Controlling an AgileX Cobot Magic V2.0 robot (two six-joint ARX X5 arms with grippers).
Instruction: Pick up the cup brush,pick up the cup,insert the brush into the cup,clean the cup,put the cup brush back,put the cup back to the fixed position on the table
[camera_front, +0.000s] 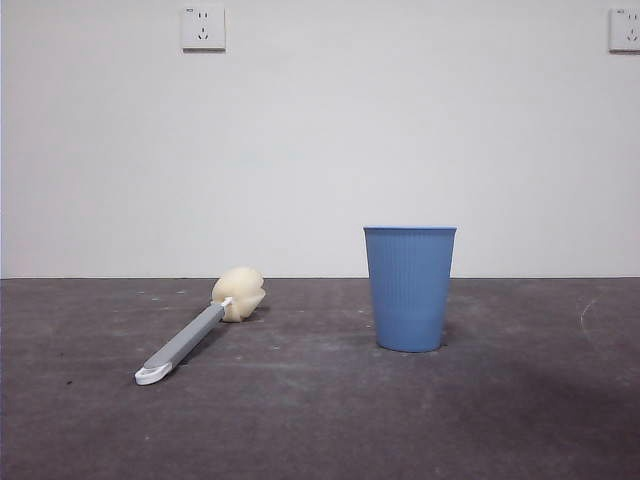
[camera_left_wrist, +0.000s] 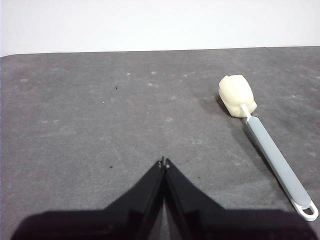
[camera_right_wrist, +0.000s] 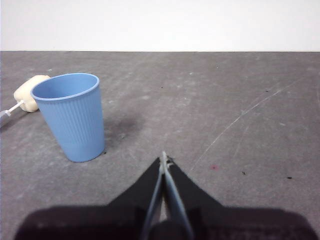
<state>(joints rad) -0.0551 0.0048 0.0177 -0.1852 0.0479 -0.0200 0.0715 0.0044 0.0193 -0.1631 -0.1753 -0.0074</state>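
Plainly, count: one cup brush (camera_front: 200, 331), one cup (camera_front: 410, 288), two claws.
Brush: flat on the desk (camera_front: 320, 420), apart from the clenched left claw (camera_left_wrist: 164, 162).
Cup: upright, near the clenched right claw (camera_right_wrist: 164, 159), untouched.
Cut off: brush handle in right wrist view.

Long slim grey-handled cup brush (camera_front: 190, 338) lies flat on the dark grey matte tabletop (camera_front: 320, 420), cream-yellow sponge head pointing away, white looped end nearest. Well apart to its side, the ribbed blue plastic cup (camera_front: 409, 288) stands upright, mouth open, empty.
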